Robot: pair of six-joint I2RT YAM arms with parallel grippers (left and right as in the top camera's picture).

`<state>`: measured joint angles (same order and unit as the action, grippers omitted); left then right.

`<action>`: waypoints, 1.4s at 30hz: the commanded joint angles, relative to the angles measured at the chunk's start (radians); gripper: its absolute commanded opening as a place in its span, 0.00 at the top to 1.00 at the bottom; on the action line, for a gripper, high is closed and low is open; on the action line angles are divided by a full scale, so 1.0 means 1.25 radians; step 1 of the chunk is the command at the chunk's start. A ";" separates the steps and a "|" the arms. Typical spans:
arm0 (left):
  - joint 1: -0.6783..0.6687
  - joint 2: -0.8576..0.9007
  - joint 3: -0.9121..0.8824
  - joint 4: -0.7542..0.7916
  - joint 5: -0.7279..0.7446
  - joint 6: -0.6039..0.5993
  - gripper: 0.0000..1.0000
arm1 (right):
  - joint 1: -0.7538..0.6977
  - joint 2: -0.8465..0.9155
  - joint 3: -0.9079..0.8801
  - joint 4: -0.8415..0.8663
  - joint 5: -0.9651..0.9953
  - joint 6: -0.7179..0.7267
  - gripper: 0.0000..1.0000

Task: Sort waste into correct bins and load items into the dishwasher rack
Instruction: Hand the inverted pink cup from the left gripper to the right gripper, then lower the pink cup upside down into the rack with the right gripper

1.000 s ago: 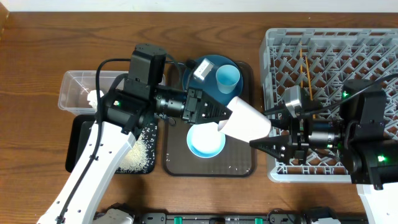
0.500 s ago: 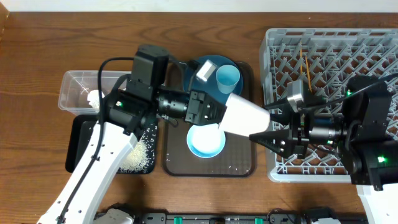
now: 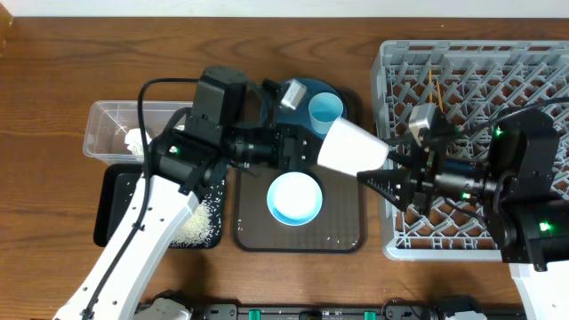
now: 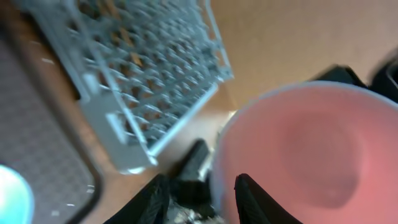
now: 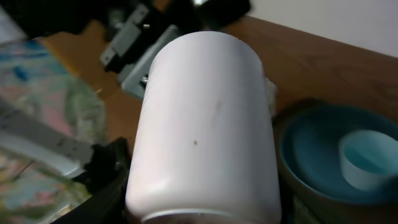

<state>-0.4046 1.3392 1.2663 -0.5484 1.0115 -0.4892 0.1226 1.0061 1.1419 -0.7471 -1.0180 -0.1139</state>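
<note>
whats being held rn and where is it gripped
The white cup, by the left gripper at its rim, one finger inside, one outside. The right gripper flanks the base end; its grip cannot be told.

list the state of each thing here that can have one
white cup, held up on its side between the grippers
left gripper, shut on the white cup's rim
right gripper, fingers around the white cup's base, grip unclear
light blue cup, upright on the blue plate
white bowl, upright, empty, on the brown tray
dishwasher rack, no dishes, only chopsticks
clear tub, holds a paper wad
black tray, holds rice
</note>
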 commanded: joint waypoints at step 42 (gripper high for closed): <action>0.033 0.001 0.001 -0.244 -0.479 0.015 0.07 | 0.007 0.225 0.205 -0.640 0.762 0.238 0.55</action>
<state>-0.3672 1.3392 1.2663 -0.8501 0.4206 -0.4736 0.1226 1.2694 1.3865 -1.5360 -0.0856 0.1692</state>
